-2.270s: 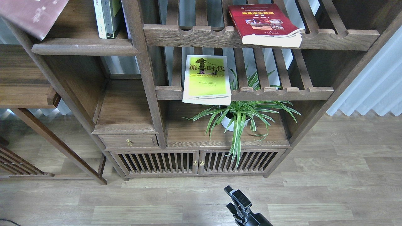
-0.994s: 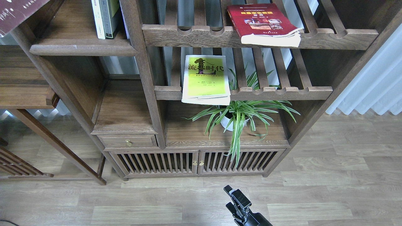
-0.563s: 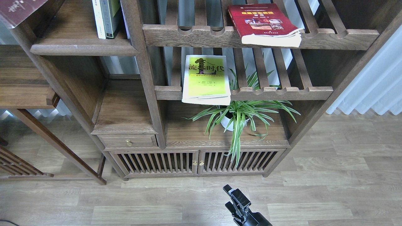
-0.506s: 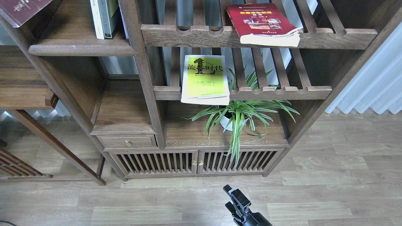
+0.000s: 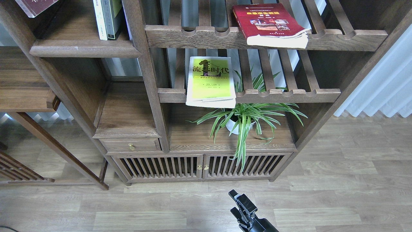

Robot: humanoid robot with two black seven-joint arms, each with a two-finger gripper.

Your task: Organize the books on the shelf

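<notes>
My right end effector (image 5: 242, 202) sits lowest and nearest, over the wooden floor (image 5: 338, 180), well apart from the bookcase; it shows dark and nearly end-on, so I cannot tell whether its fingers are apart or together; my left end effector is out of view.

Further off, a spider plant (image 5: 248, 119) in a white pot stands on the cabinet top; above it the yellow-green book (image 5: 210, 80) lies flat, cover up, on the lower slatted rack (image 5: 289, 95), its long axis running front to back, its near edge overhanging the front rail.

Beyond, the red book (image 5: 268, 22) lies flat on the upper slatted rack (image 5: 193, 35), long axis front to back and angled slightly, its page block jutting past the rail.

At far left the shelf (image 5: 83, 50) carries white and grey-green upright books (image 5: 107, 17), their tops cut off; the maroon book (image 5: 35, 6) shows only a tilted corner at the top edge, its support hidden.
</notes>
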